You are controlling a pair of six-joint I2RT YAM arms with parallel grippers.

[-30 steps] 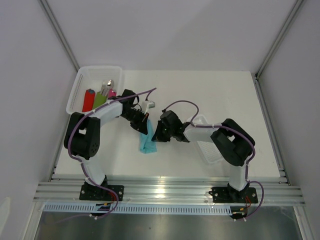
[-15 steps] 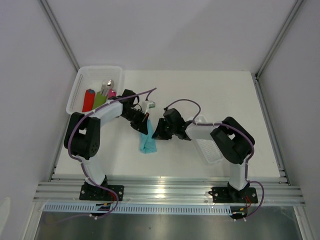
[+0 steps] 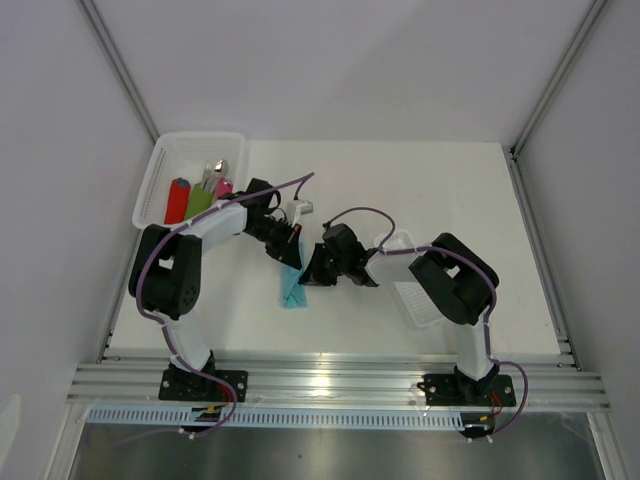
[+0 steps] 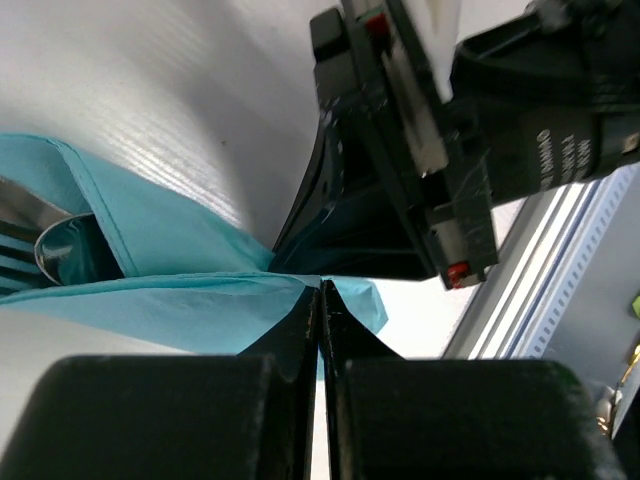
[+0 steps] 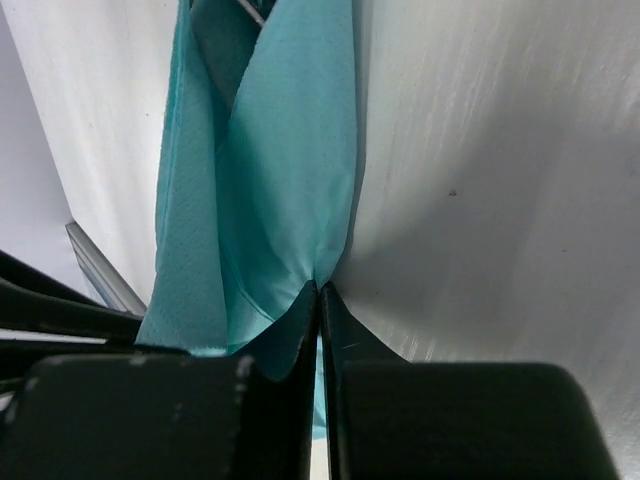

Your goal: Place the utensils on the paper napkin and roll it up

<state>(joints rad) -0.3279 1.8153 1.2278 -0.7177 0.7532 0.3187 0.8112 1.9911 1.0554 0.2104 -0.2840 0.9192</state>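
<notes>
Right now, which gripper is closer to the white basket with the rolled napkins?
Left. The left gripper, shut on the teal napkin, is just right of the white basket; the right gripper grips the same napkin from farther right.

Teal paper napkin (image 4: pixel 150 305) pinched by closed left claw (image 4: pixel 320 292), utensils (image 4: pixel 30 245) inside its fold
</notes>
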